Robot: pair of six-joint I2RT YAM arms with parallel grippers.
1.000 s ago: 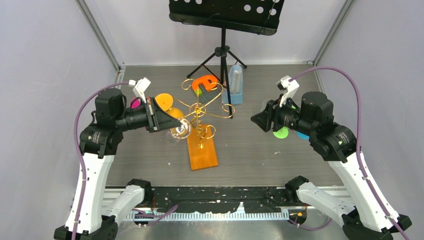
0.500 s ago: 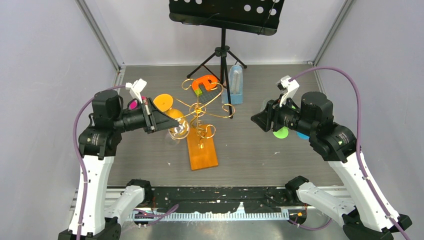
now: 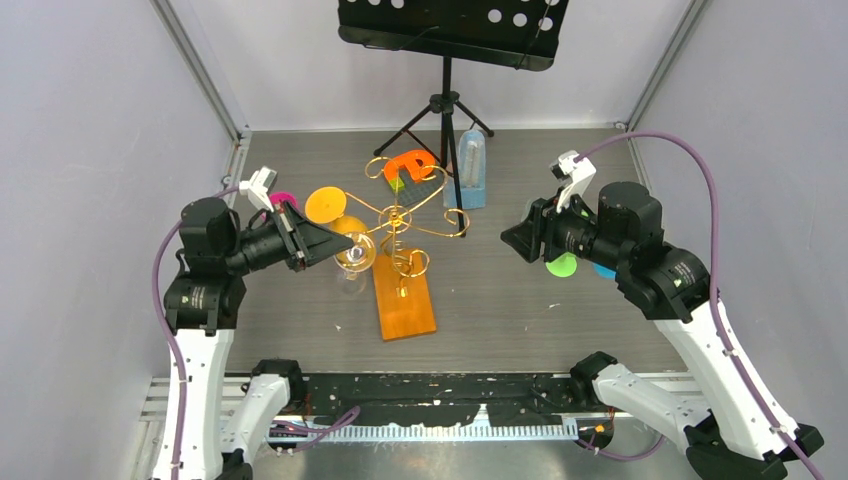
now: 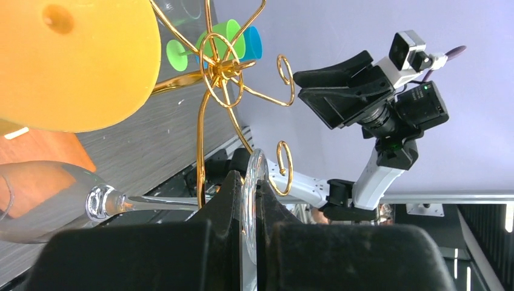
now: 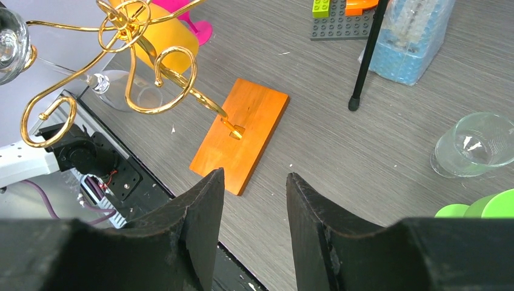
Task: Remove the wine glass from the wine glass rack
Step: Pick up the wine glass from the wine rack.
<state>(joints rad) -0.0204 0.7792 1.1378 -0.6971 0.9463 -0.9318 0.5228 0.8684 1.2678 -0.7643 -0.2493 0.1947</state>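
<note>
The left fingers (image 4: 225,212), clamped on the foot of the wine glass (image 4: 48,203), have drawn it back from the wine glass rack (image 4: 218,70) ahead, likely almost free; the right fingers (image 5: 200,212) are spread, empty.

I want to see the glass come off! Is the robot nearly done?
Done: the left hand grips the wine glass by its foot. In hand: freeing it; its stem sits by a wire of the rack, not clearly off. Left: carry it away. The right hand is open.

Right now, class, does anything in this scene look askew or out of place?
The wine glass hangs upside down, its foot pinched in the left end effector, near the rack. Nothing looks spilled or broken.
</note>
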